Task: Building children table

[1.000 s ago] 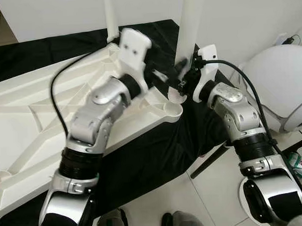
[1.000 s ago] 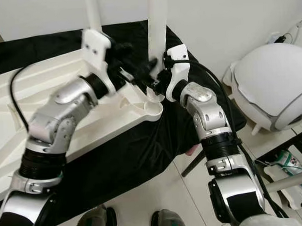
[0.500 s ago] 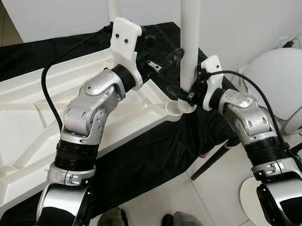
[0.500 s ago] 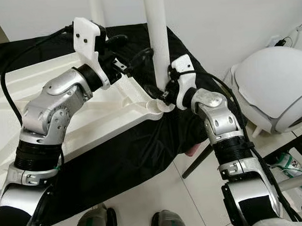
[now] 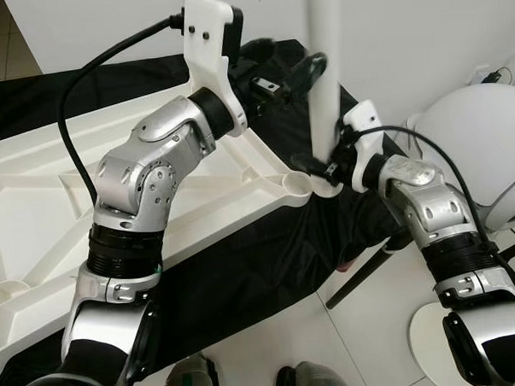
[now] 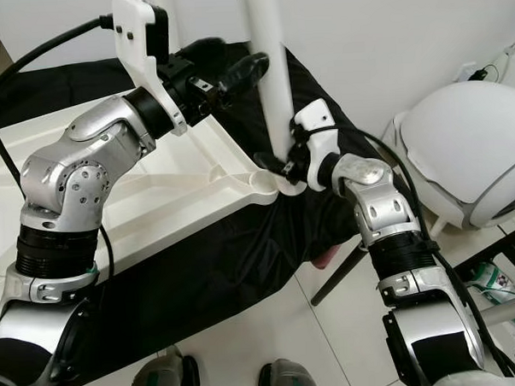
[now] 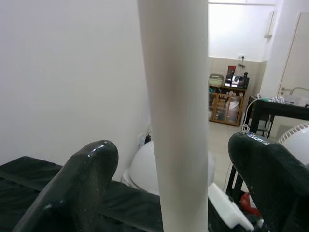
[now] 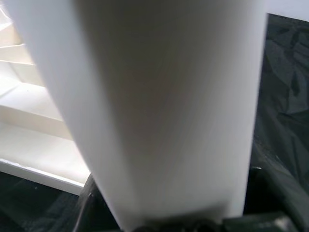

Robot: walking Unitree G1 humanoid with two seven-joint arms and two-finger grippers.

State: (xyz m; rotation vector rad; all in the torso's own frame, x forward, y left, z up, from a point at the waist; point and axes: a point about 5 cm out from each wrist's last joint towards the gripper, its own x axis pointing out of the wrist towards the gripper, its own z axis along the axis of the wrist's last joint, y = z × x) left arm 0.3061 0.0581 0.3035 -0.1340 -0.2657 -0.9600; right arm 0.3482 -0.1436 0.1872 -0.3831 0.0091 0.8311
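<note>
Tabletop (image 5: 36,220) upside down on black cloth (image 5: 244,270). Leg (image 5: 325,79) upright beside corner socket, not seated. Right claw (image 5: 320,166) pinching base; left claw (image 7: 176,159) spread around shaft. Far corner socket already has a leg.

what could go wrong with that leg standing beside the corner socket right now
1. The left pincer is open, its fingers on either side of the leg without touching, so only the right pincer steadies it, low by the socket. The leg may tip.
2. That socket sits at the tabletop corner, near the edge of the black cloth. A hard push could slide the tabletop off.
</note>
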